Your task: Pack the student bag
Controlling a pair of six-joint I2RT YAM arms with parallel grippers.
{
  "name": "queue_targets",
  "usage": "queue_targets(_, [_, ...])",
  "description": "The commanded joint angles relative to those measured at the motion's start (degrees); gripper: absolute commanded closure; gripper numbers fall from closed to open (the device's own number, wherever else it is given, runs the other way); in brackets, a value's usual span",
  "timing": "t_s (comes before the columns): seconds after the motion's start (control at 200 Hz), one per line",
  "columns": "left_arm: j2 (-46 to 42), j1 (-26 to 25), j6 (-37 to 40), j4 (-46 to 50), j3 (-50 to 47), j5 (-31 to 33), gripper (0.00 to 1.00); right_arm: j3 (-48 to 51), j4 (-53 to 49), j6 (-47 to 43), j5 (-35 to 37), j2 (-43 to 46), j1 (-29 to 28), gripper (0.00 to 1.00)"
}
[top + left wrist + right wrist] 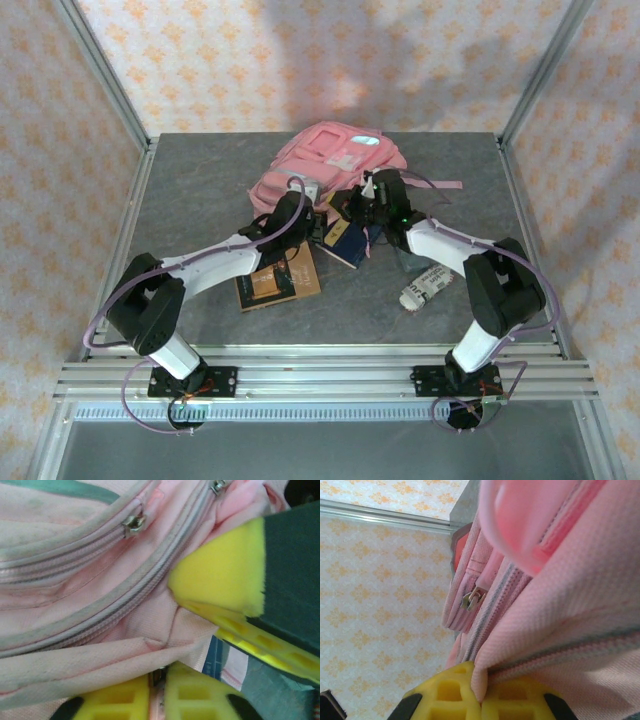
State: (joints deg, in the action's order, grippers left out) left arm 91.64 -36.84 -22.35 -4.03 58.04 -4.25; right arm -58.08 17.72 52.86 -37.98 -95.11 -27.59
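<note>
The student bag is lying far-centre on the desk, directly beyond both arms. The left tool is closing on a zip's pull and the right tool is clamping its pink fabric beside a zip, side by side at its near edge. Judgement: they are preparing to pull apart.

- Backpack: pink all over, and there's a light blue and white patch on it.
- Zip: grey tape running across the pink.
- Table: mottled grey.
- Walls: cream with an orange floral repeat.
- Brown book, and beside it a dark blue book.
- Left gripper: bright yellow.
</note>
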Motion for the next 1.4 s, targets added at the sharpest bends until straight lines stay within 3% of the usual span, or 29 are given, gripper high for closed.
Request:
queue_targets(0.0, [1.6,-1.0,-0.8,0.7,0.1,5.5,0.99,-3.9,7.0,-0.1,-4.4,2.3,-1.5,1.0])
queue_targets(0.27, [-0.8,-1.9,-1.1,1.3,-2.1,5.5,1.0,-3.9,7.2,0.1,-3.9,1.9,-1.5,1.0])
queue_targets(0.39, [-0.8,-2.0,-2.1,0.4,-3.7,5.1,0.83,-3.4,9.5,1.8,-4.9,1.4,-1.7,1.0])
queue_targets(0.616, [1.0,-2.2,-2.4,-1.6,-2.5,4.3,0.84,-2.8,9.4,1.8,-4.5,1.9,-2.4,1.0])
queue_targets(0.721, [2.6,-2.7,-2.2,0.3,-0.6,4.3,0.75,-2.8,9.2,1.5,-4.1,2.0,-2.3,1.0])
queue_targets(0.896, [2.6,-4.2,-2.4,0.6,-2.2,6.4,0.74,-3.8,9.2,1.5,-4.1,1.6,-2.3,1.0])
queue_targets(1.036, [1.7,-4.3,-3.5,-0.2,-3.8,7.4,0.89,-4.3,9.0,1.4,-4.2,1.7,-2.3,1.0])
queue_targets(1.086, [1.6,-4.3,-3.6,0.0,-3.9,7.5,1.0,-4.3,8.8,1.3,-4.0,1.7,-2.2,1.0])
queue_targets(1.397, [-3.3,-3.9,-2.3,4.6,-7.1,10.7,1.0,-2.7,6.8,-0.3,-2.1,2.2,-0.3,1.0])
